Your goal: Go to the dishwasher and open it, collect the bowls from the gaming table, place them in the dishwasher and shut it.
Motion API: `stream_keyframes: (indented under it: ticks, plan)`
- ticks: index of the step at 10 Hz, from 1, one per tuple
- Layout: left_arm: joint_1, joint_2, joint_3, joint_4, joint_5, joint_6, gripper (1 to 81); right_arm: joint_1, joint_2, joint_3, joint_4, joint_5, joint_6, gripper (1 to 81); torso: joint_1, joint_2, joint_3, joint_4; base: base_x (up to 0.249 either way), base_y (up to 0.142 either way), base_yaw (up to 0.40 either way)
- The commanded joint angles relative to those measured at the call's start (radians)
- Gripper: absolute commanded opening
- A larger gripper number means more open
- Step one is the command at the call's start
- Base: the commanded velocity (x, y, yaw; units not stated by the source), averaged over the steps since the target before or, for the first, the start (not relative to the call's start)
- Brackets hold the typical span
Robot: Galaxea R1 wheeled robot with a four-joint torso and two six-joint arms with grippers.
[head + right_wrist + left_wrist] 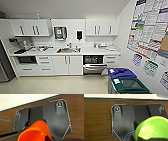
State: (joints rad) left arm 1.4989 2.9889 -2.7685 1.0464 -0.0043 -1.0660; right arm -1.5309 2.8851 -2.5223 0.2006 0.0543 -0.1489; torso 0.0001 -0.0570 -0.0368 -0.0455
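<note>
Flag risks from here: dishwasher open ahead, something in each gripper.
1. The dishwasher door hangs open into the floor space; the base could clip it on approach.
2. The blue bin stands close beside that door, narrowing the approach.
3. The green bowl shows tilted at the left wrist; it might slip.

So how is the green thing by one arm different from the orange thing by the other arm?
The green bowl by the left wrist is bright lime, wide and shallow with a rounded rim. The orange cup by the right wrist is orange, taller and narrower, flaring toward its open mouth. Both look like smooth, plain-coloured plastic, each seen close to its wrist over brown wood-grain.
</note>
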Motion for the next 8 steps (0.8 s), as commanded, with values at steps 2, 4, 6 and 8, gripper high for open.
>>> stream_keyframes:
  ticks: [2, 4, 6, 8]
  plan:
    - [-0.053, -0.008, -0.003, 0.001, 0.041, 0.006, 1.0, 0.054, -0.011, 0.004, -0.010, -0.056, -0.001, 1.0, 0.000, 0.000, 0.000, 0.000, 0.199, 0.000, 0.000]
    - [-0.053, -0.007, -0.003, 0.000, 0.041, 0.006, 1.0, 0.054, -0.013, 0.004, -0.010, -0.056, -0.001, 1.0, 0.000, 0.000, 0.000, 0.000, 0.194, 0.000, 0.000]
    - [-0.053, -0.008, -0.003, 0.000, 0.041, 0.006, 1.0, 0.054, -0.011, 0.004, -0.010, -0.056, -0.001, 1.0, 0.000, 0.000, 0.000, 0.000, 0.156, 0.000, 0.000]
    - [-0.053, -0.008, -0.003, -0.002, 0.041, 0.006, 1.0, 0.054, -0.011, 0.004, -0.010, -0.056, -0.001, 1.0, 0.002, 0.001, 0.000, 0.000, 0.128, 0.000, 0.000]
